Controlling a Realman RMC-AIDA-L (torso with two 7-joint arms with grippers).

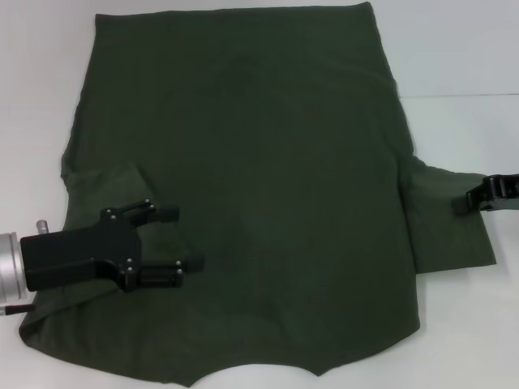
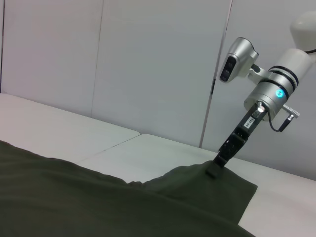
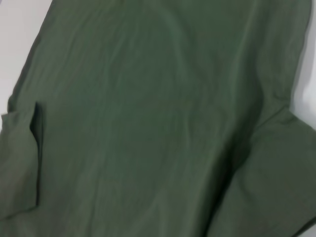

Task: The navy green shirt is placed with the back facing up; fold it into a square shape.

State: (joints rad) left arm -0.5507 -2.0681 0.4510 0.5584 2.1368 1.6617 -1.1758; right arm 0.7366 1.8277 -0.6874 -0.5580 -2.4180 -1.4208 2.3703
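Note:
The navy green shirt point(image 1: 268, 162) lies spread on the white table, plain back up, collar toward the near edge. Its left sleeve is folded inward onto the body. My left gripper point(image 1: 180, 238) hovers open just over that folded sleeve, with nothing between its fingers. My right gripper point(image 1: 464, 203) is at the right sleeve point(image 1: 450, 223). In the left wrist view the right gripper point(image 2: 216, 168) is shut on the sleeve's fabric, which rises to a small peak at its tip. The right wrist view shows the shirt point(image 3: 148, 118) and some white table, with the folded sleeve point(image 3: 19, 163) at one side.
The white table point(image 1: 470, 49) surrounds the shirt, with bare surface at the far right and far left. A seam in the tabletop point(image 1: 462, 96) runs along the right side. Pale wall panels point(image 2: 148, 64) stand behind the table.

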